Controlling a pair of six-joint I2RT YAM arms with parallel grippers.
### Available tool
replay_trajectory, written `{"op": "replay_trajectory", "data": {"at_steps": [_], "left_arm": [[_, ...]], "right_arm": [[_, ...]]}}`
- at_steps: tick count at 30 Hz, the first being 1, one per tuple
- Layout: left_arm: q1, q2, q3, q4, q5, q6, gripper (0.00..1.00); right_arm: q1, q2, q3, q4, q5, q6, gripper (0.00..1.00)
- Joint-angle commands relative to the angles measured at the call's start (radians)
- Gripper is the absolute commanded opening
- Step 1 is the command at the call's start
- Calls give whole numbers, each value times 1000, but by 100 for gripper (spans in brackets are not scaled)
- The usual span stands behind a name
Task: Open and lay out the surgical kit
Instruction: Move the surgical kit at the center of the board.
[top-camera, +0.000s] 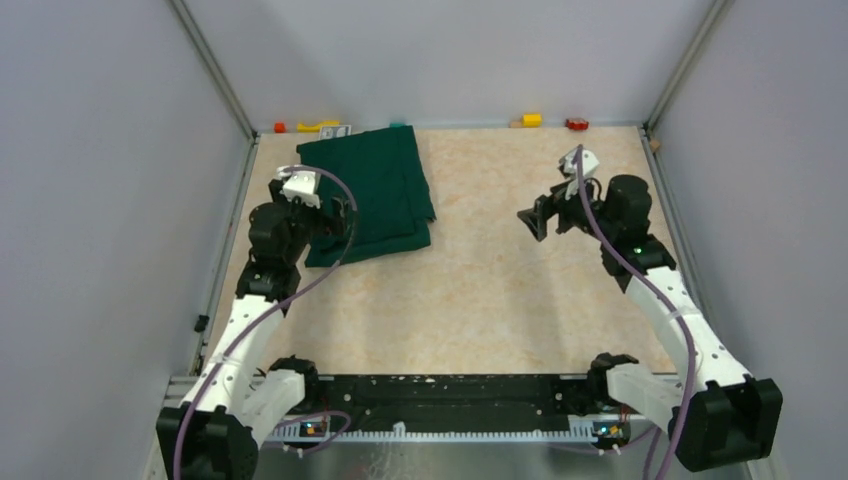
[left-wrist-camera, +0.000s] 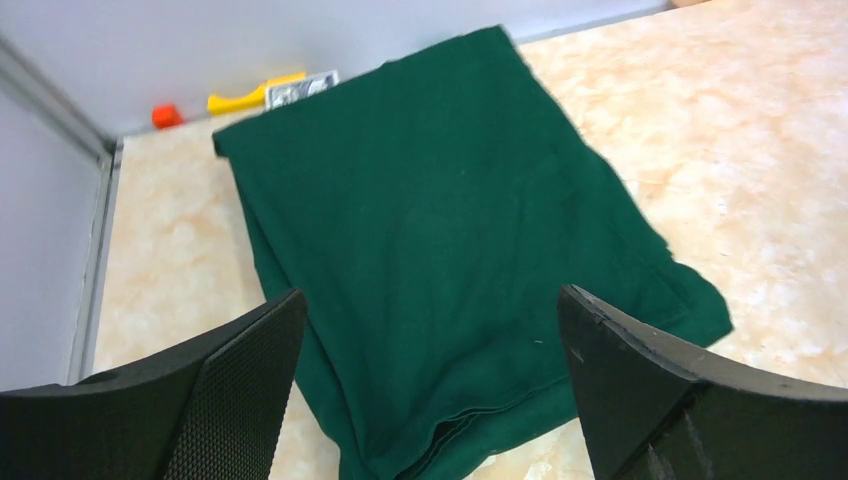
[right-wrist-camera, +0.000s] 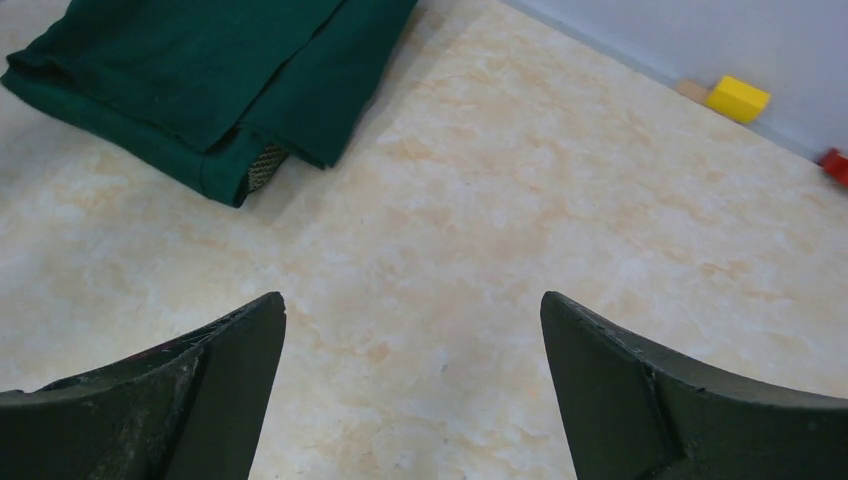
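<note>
the folded dark green cloth (left-wrist-camera: 440, 240) is found at the far left of the bench (right-wrist-camera: 520, 200), a wire-mesh tray (right-wrist-camera: 263, 166) corner exposed beneath it. it is judged soft and limp over a stiff core; a loose upper edge is best pinched. the left pincer (left-wrist-camera: 430, 300), poised near it, and the right pincer (right-wrist-camera: 412, 300) are spread wide, empty.

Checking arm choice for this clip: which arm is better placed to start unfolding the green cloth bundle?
Left. The left gripper is open over the near edge of the folded green cloth; the right gripper, also open, hangs over bare table, apart from it.
</note>
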Motion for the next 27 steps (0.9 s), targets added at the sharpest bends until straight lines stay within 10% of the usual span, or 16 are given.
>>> {"op": "replay_trajectory", "data": {"at_steps": [1,27], "left_arm": [[28,66,8,-5,-114,-129,99],[278,573,210,-124,33,-452,99]], "right_arm": [[126,59,49,13,43,-60,96],[310,198,40,77,91,-51,96]]}}
